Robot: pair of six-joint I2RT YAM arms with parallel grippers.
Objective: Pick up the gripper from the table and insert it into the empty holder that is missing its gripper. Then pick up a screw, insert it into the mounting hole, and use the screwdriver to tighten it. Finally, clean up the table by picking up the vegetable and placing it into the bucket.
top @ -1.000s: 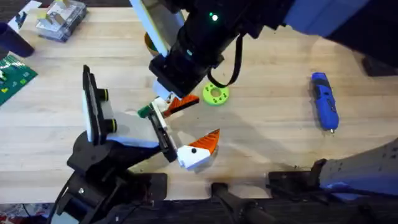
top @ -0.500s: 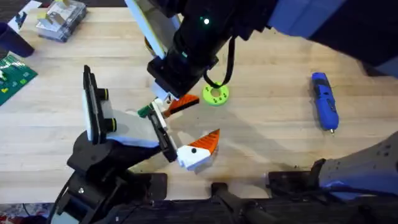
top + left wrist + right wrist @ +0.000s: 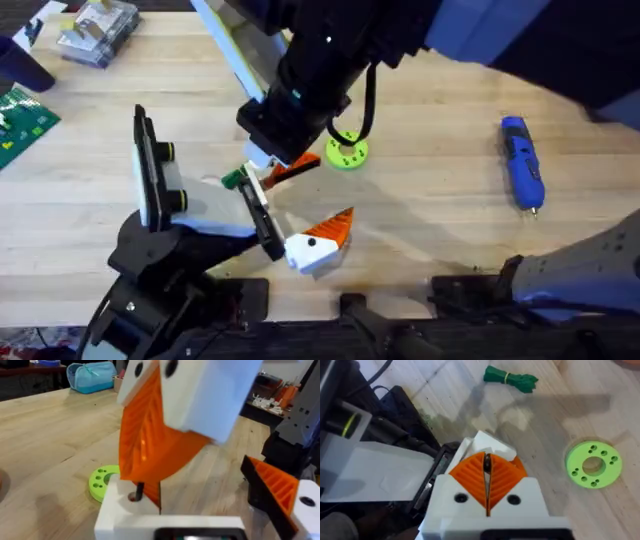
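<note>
Clamped on a screw (image 3: 282, 169), the right gripper (image 3: 487, 477) reaches down at frame centre, beside the holder (image 3: 262, 215).

Pale wood-plank counter (image 3: 450, 200) with visible grain, evenly lit, soft shadows across its middle, teal zipped pouch (image 3: 91, 376) at far edge, dark cluttered shelving (image 3: 272, 397) beyond, green circuit board (image 3: 20, 122) and clear plastic box (image 3: 97, 30) near one corner

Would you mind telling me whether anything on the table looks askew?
Yes: the white plastic finger with an orange wedge tip sits tilted at the far end of the holder's thin black cross rail, not squared up like the mounted finger opposite.
</note>
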